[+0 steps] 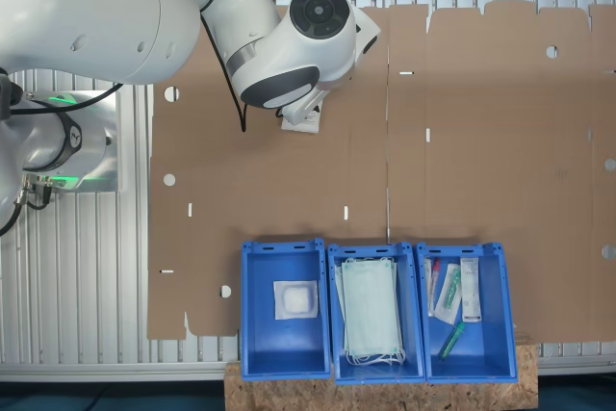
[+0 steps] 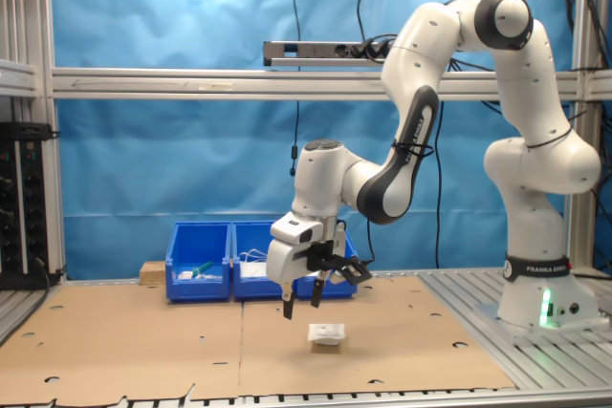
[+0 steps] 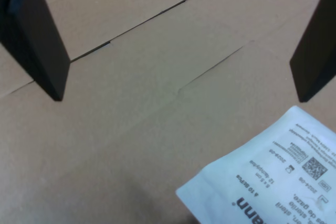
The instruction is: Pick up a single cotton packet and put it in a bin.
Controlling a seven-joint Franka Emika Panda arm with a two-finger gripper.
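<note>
Wrist view is looking straight down past two dark fingers (image 3: pixel 39 45) standing wide apart with only bare cardboard (image 3: pixel 157 77) between them; the cotton packet (image 3: pixel 268 174) is lying at the lower right of the frame, cut off by the frame edges, its print partly readable. It is sitting off to the side of the gap between the fingers, not inside it.

Second exterior view is showing the gripper (image 2: pixel 316 295) hanging just above the cardboard near the centre of the frame, its jaws spread and holding nothing, with the cotton packet (image 2: pixel 326 333) lying flat just below it and slightly toward the frame's right, clear of the fingertips. Farther back, blue trays are standing in a row by the backdrop; the arm is covering part of the row, so the bin itself is hard to pick out there.

First exterior view, from overhead, is hiding the gripper under the arm's white wrist, and only a corner of the cotton packet (image 1: pixel 300 122) is peeking out in the upper middle of the frame. The three trays are lining the lower edge: the bin (image 1: pixel 284 307) at the lower left of the row is holding a plain white pad (image 1: pixel 295 299), the middle tray (image 1: pixel 375 313) pale green masks, the third tray (image 1: pixel 465 310) slim wrapped instruments. Open cardboard is stretching between the packet and the trays.
</note>
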